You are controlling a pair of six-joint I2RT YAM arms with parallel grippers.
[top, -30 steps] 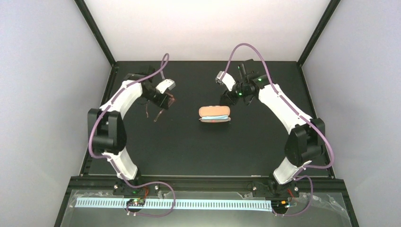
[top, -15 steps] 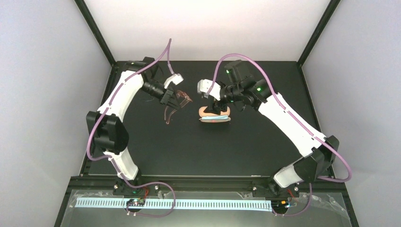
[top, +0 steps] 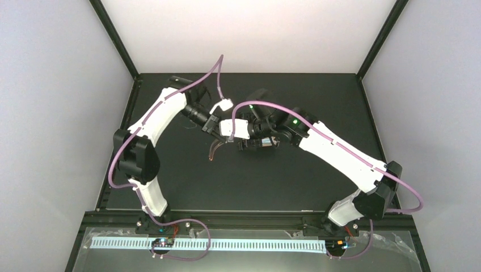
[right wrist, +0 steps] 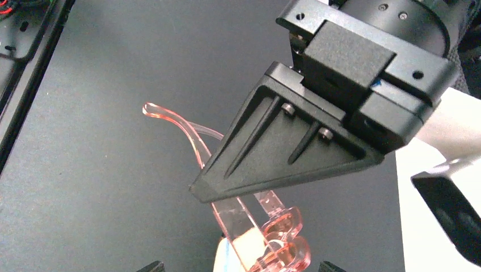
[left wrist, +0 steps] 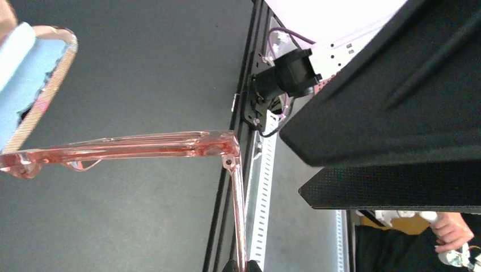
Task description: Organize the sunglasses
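Just left of the case [left wrist: 54,85], the sunglasses [left wrist: 142,145] hang clear of the surface [top: 255,187]. They are carried by one slim temple in the left gripper [left wrist: 241,264], whose jaws are clenched on that temple partway along it. From the held hinge, the frame front runs as one long bar straight toward the case, and its far end is close beside the striped rim. The other temple sticks out free on the side away from the case, curved tip uppermost in the right wrist view.

A light-blue cloth [left wrist: 22,76] lies in the case. The right gripper [right wrist: 241,266] hovers over the case, which it almost hides from above. Its jaws are spread wide, with only the two tips showing at the lower edge of its own view and the lens end of the frame between them. Whether either tip touches the frame cannot be told.

The left arm has the glasses, and the right is the near helper, facing the frame front end-on. Any pinch or fold by the right jaws probably has to close across the thin front or the free temple, not along the long axis. The glasses would then go in toward the case, lens end first.
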